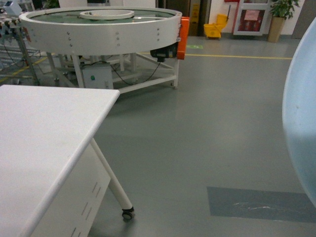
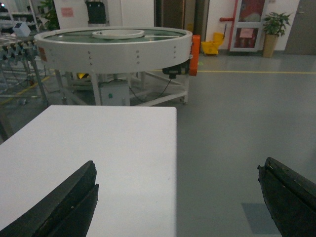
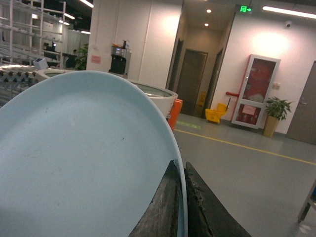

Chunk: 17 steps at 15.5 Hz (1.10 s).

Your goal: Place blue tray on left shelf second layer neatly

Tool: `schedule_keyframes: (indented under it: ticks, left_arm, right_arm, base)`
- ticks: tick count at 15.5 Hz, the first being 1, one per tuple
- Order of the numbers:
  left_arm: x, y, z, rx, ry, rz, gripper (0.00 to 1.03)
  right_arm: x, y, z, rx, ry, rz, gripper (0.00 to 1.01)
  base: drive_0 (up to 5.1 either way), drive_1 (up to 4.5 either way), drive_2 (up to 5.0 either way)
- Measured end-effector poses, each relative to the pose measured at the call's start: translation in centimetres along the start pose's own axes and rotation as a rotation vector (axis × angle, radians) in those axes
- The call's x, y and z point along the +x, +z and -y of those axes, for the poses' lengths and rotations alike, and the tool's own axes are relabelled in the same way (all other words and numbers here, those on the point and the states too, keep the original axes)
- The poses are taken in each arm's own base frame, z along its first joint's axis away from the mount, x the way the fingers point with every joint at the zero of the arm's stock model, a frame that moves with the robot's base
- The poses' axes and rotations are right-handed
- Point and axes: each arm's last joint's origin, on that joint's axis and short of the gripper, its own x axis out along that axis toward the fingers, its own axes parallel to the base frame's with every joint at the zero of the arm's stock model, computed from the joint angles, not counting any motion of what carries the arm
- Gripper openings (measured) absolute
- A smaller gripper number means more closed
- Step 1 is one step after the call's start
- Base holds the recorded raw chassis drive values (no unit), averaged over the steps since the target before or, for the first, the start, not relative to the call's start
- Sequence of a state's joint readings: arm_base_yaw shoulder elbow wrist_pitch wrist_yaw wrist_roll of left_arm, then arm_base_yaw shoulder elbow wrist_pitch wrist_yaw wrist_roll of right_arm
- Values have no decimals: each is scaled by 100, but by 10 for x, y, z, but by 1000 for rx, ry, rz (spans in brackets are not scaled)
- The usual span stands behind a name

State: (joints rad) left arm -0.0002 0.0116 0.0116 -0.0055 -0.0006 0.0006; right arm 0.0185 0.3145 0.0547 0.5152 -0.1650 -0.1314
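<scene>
- The right tool [image 3: 180, 207] is closed on the rim of the blue tray [image 3: 84, 158]. In the right wrist view its two dark fingers [image 3: 163, 210] pinch the raised edge from either side, with almost no gap between them.
- The tray spreads away from the tool to its left and forward, filling the lower left of that view. It is carried tilted, near on edge rather than flat, probably because a rim pinch is the only hold a shallow dish offers.
- In the head view the same tray [image 1: 301, 113] shows as a pale curved sheet at the right border, off any surface and well apart from the white tabletop [image 1: 44, 138].
- The left tool [image 2: 175, 197] is wide open and holds nothing; its dark fingers [image 2: 64, 202] show at the lower corners of the left wrist view. The tabletop [image 2: 108, 148] lies below and ahead of it, bare where visible.
- Keeping the left tool empty and spread leaves it free, perhaps to steady the tray later.
- The left shelf second layer cannot be picked out in any view. Metal racking [image 3: 24, 34] stands far off beyond the tray, but which tier is meant cannot be told.
- Ahead of both tools are open grey floor [image 1: 207, 123] and a round white conveyor table [image 1: 103, 27], so the tray seems to be in transit, with placing not yet begun.
- The tray will need levelling before it goes onto a tier.
</scene>
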Motion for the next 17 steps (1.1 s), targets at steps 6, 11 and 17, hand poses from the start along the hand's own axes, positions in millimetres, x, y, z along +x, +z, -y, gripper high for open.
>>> schedule_keyframes:
  ticks: [6,11,17]
  left_arm:
    - [0,0,0,0,0,2,98]
    - [0,0,0,0,1,3,98]
    - [0,0,0,0,2,0,98]
  right_arm:
    - [0,0,0,0,0,2,2]
    - [0,0,0,0,1,-1,2]
    - [0,-1,0,1,1,-7,2]
  base:
    - [-167,243,-578]
    - [-162,249,-574]
    - [-160,251,-572]
